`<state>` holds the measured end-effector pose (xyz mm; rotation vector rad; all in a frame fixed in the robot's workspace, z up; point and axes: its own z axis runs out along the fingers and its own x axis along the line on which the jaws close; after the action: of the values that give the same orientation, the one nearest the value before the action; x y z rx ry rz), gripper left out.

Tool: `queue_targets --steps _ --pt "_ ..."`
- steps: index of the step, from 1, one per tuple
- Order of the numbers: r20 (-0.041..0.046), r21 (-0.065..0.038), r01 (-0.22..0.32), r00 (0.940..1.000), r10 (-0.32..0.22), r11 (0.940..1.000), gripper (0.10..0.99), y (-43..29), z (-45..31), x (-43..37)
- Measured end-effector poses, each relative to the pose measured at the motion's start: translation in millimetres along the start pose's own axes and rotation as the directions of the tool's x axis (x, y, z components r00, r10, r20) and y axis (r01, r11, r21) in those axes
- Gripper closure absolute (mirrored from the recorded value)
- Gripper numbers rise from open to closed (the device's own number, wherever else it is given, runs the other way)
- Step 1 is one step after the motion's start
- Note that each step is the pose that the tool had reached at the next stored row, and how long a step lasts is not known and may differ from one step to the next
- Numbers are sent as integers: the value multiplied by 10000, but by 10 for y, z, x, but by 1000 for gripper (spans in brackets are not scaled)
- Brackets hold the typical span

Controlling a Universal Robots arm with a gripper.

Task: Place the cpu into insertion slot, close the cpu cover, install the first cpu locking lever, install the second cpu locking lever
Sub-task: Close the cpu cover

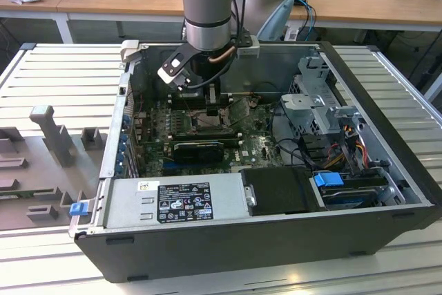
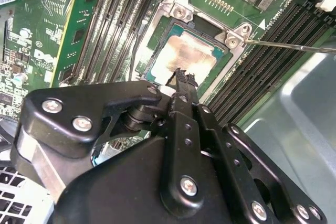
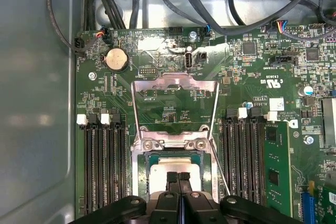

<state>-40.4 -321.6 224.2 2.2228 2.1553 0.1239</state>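
Observation:
The cpu (image 2: 186, 56), a pale silver square chip, lies flat in the socket on the green motherboard (image 3: 100, 82); it also shows in the first wrist view (image 3: 176, 165). The cpu cover (image 3: 176, 83), a silver frame with a big window, stands swung open from its hinge, away from the chip. My gripper (image 2: 184, 76) hangs just over the chip's near edge with its black fingers pressed together and nothing seen between them; in the exterior view my gripper (image 1: 207, 101) sits low inside the case. A thin locking lever (image 2: 294, 45) sticks out free beside the socket.
Rows of memory slots (image 3: 102, 166) flank the socket on both sides. A long black graphics card (image 1: 199, 148) lies close by. The power supply (image 1: 179, 202), the drive cage (image 1: 324, 108), cable bundles (image 3: 210, 3) and the case walls (image 1: 387, 122) hem in the space.

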Motion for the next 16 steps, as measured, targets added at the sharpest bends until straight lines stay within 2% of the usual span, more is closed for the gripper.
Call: queue_targets --steps 5,10,16 --pt "4 0 0 10000 0 10000 980 5 0 -2" --pt "4 13 1 10000 -1 10000 980 48 5 -1" --pt "4 13 0 10000 -1 10000 980 53 -40 1"
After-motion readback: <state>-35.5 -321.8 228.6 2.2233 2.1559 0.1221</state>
